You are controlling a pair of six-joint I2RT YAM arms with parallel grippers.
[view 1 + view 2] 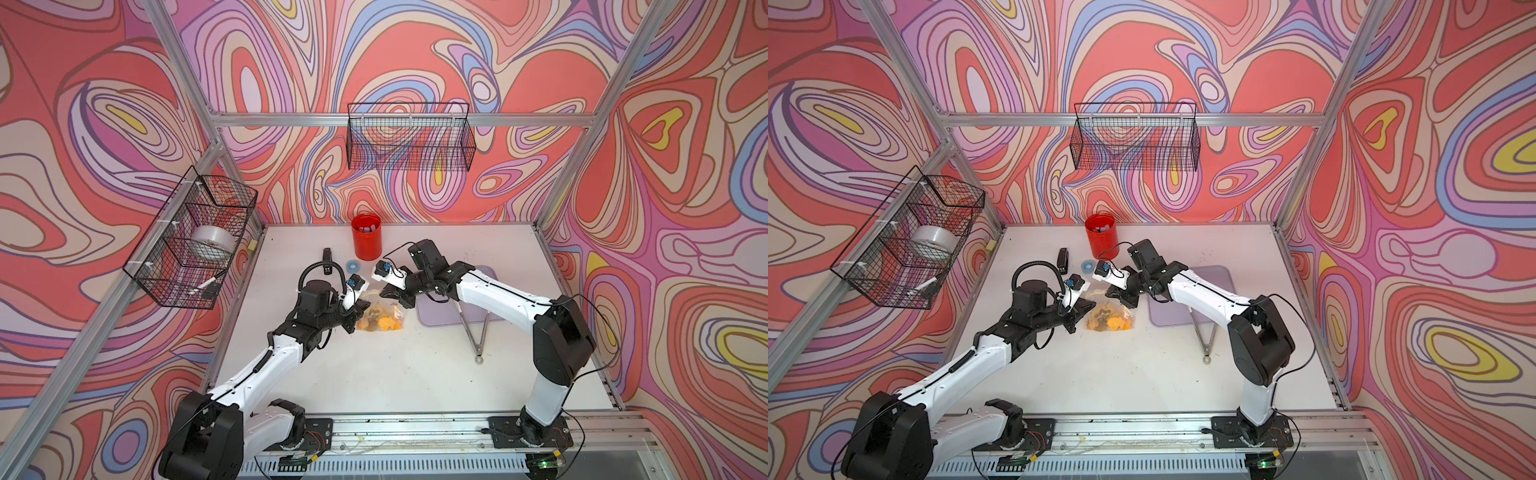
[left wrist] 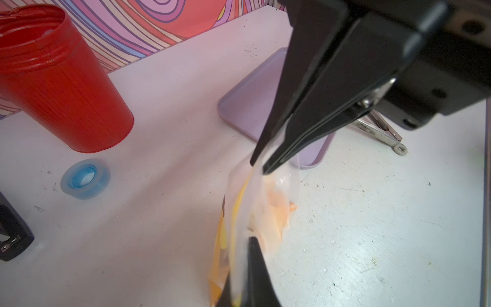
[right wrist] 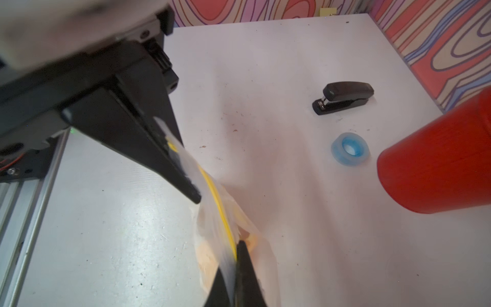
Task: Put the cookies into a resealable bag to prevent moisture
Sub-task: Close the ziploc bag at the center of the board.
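The resealable bag (image 1: pixel 380 318) (image 1: pixel 1111 320) hangs over the middle of the table, clear and crinkly, with a yellow strip along its top edge. Orange and brown cookies (image 1: pixel 390 322) (image 1: pixel 1115 322) show through the plastic. My left gripper (image 1: pixel 357 312) (image 2: pixel 243 276) is shut on one end of the bag's top edge. At the other end my right gripper (image 1: pixel 395 298) (image 3: pixel 232 265) is also shut on that edge. In the left wrist view the bag (image 2: pixel 255 207) stretches between the two grippers, with cookies (image 2: pixel 276 212) blurred inside.
A red cup (image 1: pixel 366 243), a blue tape roll (image 1: pixel 353 265) and a black stapler (image 1: pixel 327 255) stand behind the bag. A lilac tray (image 1: pixel 440 316) lies to the right with metal tongs (image 1: pixel 478 332) on its edge. Wire baskets hang on the walls.
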